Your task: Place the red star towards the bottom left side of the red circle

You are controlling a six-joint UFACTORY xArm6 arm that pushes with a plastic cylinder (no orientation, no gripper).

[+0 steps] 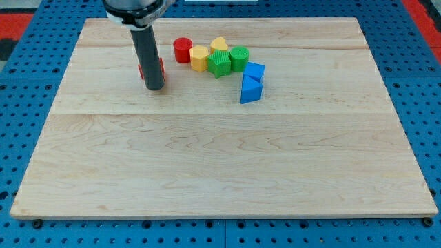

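Note:
The red circle [182,50] stands near the view's top, at the left end of a cluster of blocks. The red star [162,68] lies to its lower left, mostly hidden behind my rod; only red slivers show on either side of it. My tip [154,87] rests on the board just below the red star, touching or nearly touching it.
Right of the red circle sit a yellow block [199,58], a yellow heart [219,45], a green star [220,63] and a green block [239,58]. Two blue blocks [253,71] [251,90] lie below right. The wooden board [220,158] lies on a blue pegboard.

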